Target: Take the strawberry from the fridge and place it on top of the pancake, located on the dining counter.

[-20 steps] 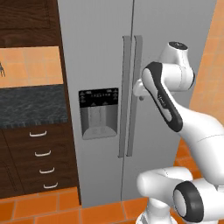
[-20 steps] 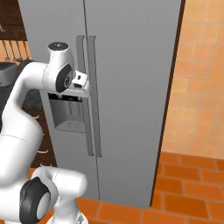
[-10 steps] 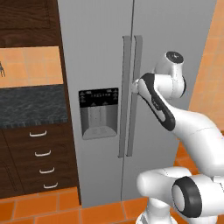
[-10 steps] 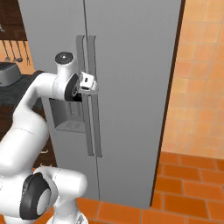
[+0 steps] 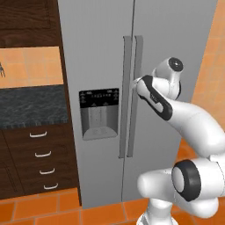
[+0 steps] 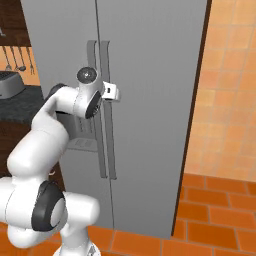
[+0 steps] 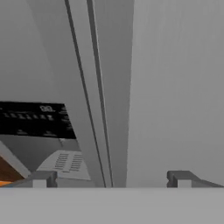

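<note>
The fridge (image 5: 171, 39) is a tall grey two-door unit with both doors closed, so the strawberry is hidden. The pancake and the dining counter are out of view. My gripper (image 5: 135, 82) hangs at chest height right in front of the right door's long vertical handle (image 5: 138, 114). From the other side the gripper (image 6: 118, 93) points at that handle (image 6: 111, 145). In the hand view the gripper (image 7: 111, 179) is open, empty, with its fingertips (image 7: 43, 178) spread either side of the handles (image 7: 109, 96).
The black-panelled water dispenser (image 5: 99, 113) sits in the left door. Left of the fridge are a dark speckled worktop (image 5: 30, 107) and wooden drawers (image 5: 41, 162). A grey toaster (image 6: 9, 82) rests there. An orange tiled wall (image 6: 230, 75) flanks the fridge on the right.
The arm has reached forward, bringing the gripper closer to the fridge's right door handle. The jaws stay wide open. The fridge doors have not moved.
</note>
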